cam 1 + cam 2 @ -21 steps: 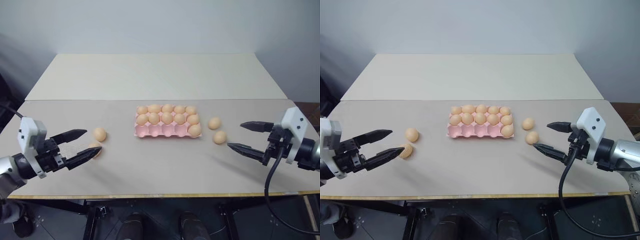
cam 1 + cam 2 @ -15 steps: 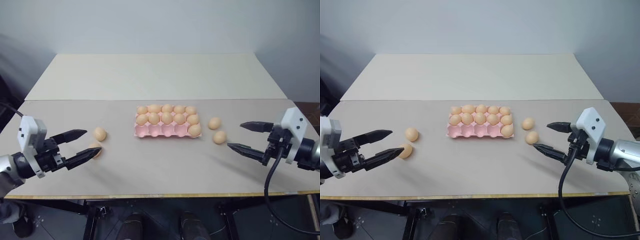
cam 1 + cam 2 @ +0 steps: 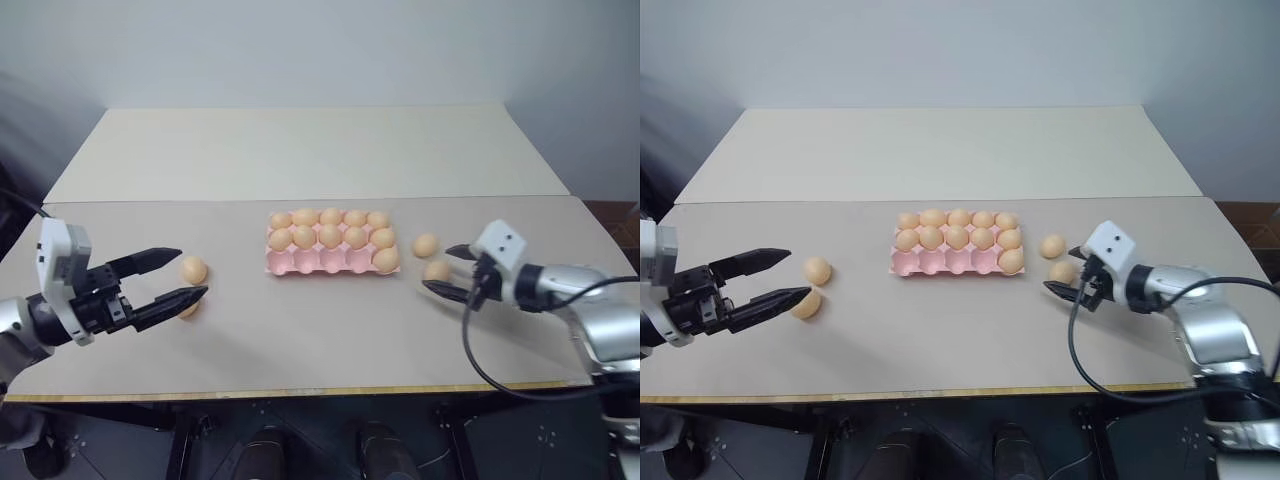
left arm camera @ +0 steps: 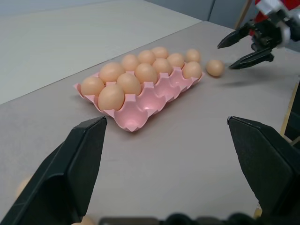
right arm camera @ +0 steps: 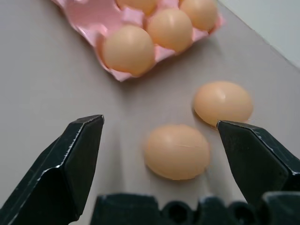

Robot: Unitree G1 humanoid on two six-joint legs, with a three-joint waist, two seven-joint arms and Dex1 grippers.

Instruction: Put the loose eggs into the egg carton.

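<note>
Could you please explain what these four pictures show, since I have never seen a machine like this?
It is a two-armed robot at a beige table. Two pictures come from its head, looking down; the other two come from cameras on its wrists, looking along the black fingers. On the table sits a flat pink moulded egg carton holding tan eggs, with four cups of its near row vacant. Four loose light-brown eggs lie outside it: two near the left gripper and two beside the right gripper. Both grippers are open and hold nothing. In the right wrist picture, one loose egg lies between the open fingers, not yet gripped.
</note>
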